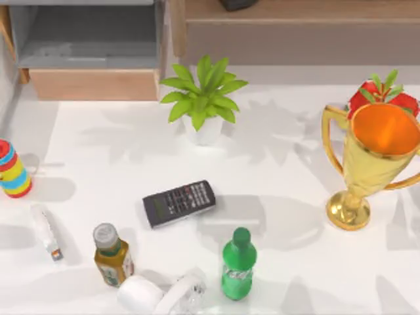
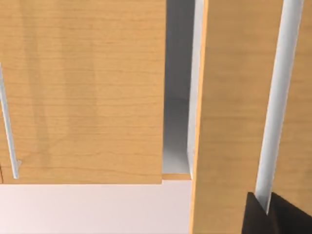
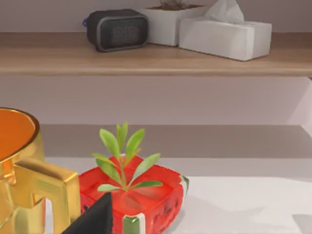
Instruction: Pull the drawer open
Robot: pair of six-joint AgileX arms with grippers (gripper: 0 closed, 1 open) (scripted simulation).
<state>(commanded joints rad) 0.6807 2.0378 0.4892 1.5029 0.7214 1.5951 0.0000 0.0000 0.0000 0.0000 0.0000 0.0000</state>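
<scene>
An open cabinet compartment sits at the table's far left corner, with its grey inner floor showing behind the plain light-wood front panel. The left wrist view is close up on a light-wood panel (image 2: 234, 122) that carries a pale bar handle (image 2: 278, 97). My left gripper (image 2: 267, 214) has a dark finger on each side of that bar and is shut on it. A grey gap (image 2: 178, 97) opens beside the panel. My right gripper (image 3: 95, 219) hangs by the red plant pot (image 3: 141, 195) at the far right.
A potted plant (image 1: 203, 98) stands just right of the compartment, with a longer wooden unit (image 1: 295, 39) behind it. A gold trophy (image 1: 371, 157) is at the right. A remote (image 1: 179, 203), green bottle (image 1: 237, 264), brown bottle (image 1: 113, 254) and striped toy (image 1: 13, 169) lie nearer.
</scene>
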